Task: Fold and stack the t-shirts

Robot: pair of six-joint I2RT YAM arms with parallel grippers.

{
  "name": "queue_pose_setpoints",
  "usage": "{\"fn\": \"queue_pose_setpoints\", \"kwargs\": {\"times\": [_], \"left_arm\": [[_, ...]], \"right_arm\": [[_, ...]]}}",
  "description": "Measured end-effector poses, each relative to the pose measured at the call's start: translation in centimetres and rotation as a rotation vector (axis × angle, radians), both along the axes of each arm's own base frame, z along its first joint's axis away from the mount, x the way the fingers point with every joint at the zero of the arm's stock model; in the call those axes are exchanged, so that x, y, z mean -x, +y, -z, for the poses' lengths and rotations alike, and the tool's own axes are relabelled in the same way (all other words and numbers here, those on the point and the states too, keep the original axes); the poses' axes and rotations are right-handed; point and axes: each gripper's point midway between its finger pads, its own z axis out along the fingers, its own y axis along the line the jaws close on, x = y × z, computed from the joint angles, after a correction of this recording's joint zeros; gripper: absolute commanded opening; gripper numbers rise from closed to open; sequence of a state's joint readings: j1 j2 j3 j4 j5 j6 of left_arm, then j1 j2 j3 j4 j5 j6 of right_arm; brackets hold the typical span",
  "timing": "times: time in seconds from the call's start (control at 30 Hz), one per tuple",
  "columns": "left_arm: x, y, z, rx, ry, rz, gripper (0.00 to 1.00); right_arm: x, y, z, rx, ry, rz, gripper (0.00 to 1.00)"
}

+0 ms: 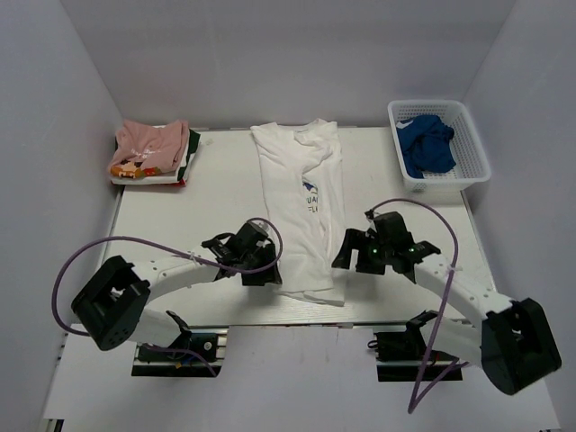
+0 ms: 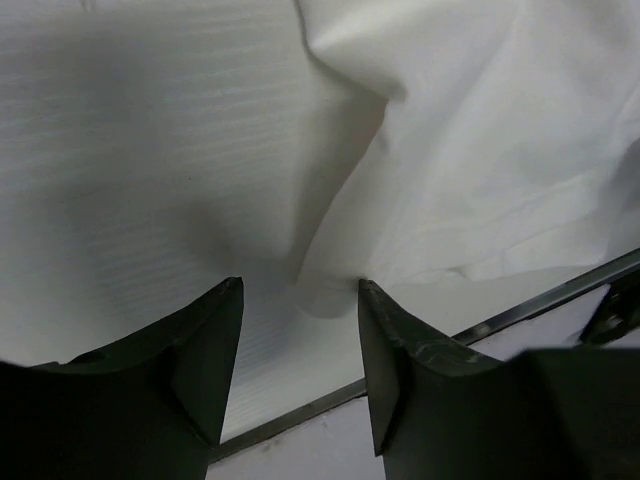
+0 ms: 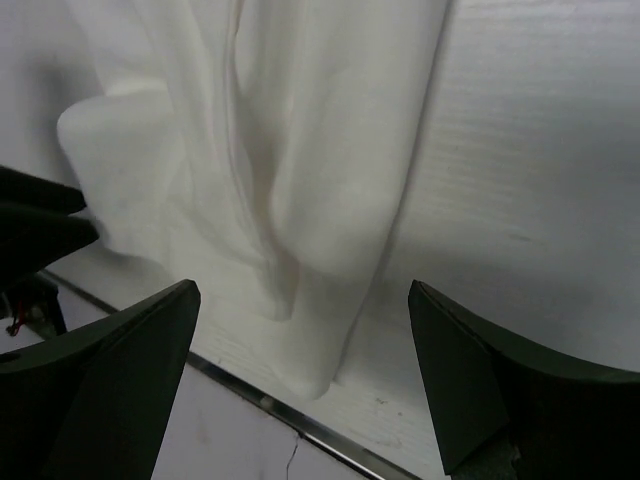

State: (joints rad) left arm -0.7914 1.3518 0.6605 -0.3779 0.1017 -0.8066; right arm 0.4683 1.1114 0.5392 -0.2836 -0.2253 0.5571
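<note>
The white t-shirt (image 1: 301, 202) lies in a long narrow strip down the middle of the table, with blue lettering showing at mid length. A pink t-shirt (image 1: 151, 144) lies folded on a small stack at the back left. My left gripper (image 1: 272, 272) is open at the shirt's near left corner; in the left wrist view the cloth corner (image 2: 330, 295) sits just beyond its fingertips (image 2: 300, 285). My right gripper (image 1: 345, 256) is open wide at the shirt's near right corner, the hem (image 3: 320, 370) between and beyond its fingers (image 3: 305, 290).
A white basket (image 1: 468, 126) at the back right holds blue cloth (image 1: 427, 148). The folded stack (image 1: 148, 171) at the back left has other garments under the pink one. The table's near edge (image 2: 330, 395) with a metal strip runs just under both grippers.
</note>
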Motion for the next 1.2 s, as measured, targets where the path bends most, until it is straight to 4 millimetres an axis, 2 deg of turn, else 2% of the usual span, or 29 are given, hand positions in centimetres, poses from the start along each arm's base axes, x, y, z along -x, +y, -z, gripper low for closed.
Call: {"fn": "queue_pose_setpoints", "kwargs": {"times": [0.1,0.17,0.23,0.27,0.3,0.33,0.37,0.43,0.47,0.5,0.53,0.57,0.7,0.83,1.0,1.1,1.2], "left_arm": [[1.0,-0.3,1.5,0.004,0.050,0.019,0.43],[1.2,-0.9,1.6,0.019,0.054,0.035,0.41],[1.5,-1.4,1.7,0.034,0.059,0.046,0.33],[1.7,-1.6,1.8,0.041,0.061,0.049,0.32],[1.9,-1.7,1.8,0.047,0.063,0.051,0.24],[2.0,-1.7,1.9,0.051,0.065,0.052,0.09],[2.1,-1.8,2.1,0.051,0.069,0.053,0.00],[2.2,-2.2,2.1,0.061,0.072,0.060,0.00],[2.3,-2.3,2.1,0.064,0.076,0.065,0.00],[2.4,-2.3,2.1,0.064,0.079,0.065,0.00],[2.6,-2.3,2.1,0.063,0.083,0.066,0.00],[2.7,-2.3,2.1,0.061,0.085,0.067,0.00],[4.1,-0.9,1.9,0.026,0.105,0.067,0.00],[5.9,0.5,1.1,0.036,0.113,0.067,0.00],[8.1,0.6,0.6,0.091,0.149,0.097,0.00],[9.0,0.8,0.7,0.073,0.172,0.103,0.00],[8.9,0.8,0.4,0.057,0.170,0.094,0.00]], "right_arm": [[2.4,0.2,0.4,-0.035,0.040,-0.022,0.90],[4.3,-0.1,1.4,-0.033,0.099,-0.034,0.87],[6.2,-0.5,2.5,-0.017,0.167,-0.043,0.85],[6.7,-0.4,2.6,-0.022,0.188,-0.050,0.80],[7.0,-0.4,2.6,-0.021,0.193,-0.053,0.80],[7.1,-0.4,2.7,-0.022,0.199,-0.055,0.76],[7.4,-0.3,2.8,-0.028,0.209,-0.058,0.68],[7.8,-0.1,3.1,-0.043,0.223,-0.066,0.55],[8.0,0.1,3.3,-0.054,0.237,-0.068,0.45],[8.3,0.2,3.5,-0.062,0.248,-0.072,0.13],[8.5,0.2,3.8,-0.061,0.256,-0.078,0.03],[8.9,0.1,4.2,-0.056,0.272,-0.074,0.00],[9.8,-0.7,4.5,-0.027,0.300,-0.055,0.00],[10.5,-1.3,3.0,-0.040,0.259,-0.048,0.00],[11.9,-1.4,1.6,-0.084,0.242,-0.065,0.00],[12.7,-1.4,1.7,-0.087,0.265,-0.080,0.00],[12.9,-1.6,2.0,-0.066,0.285,-0.083,0.00]]}}
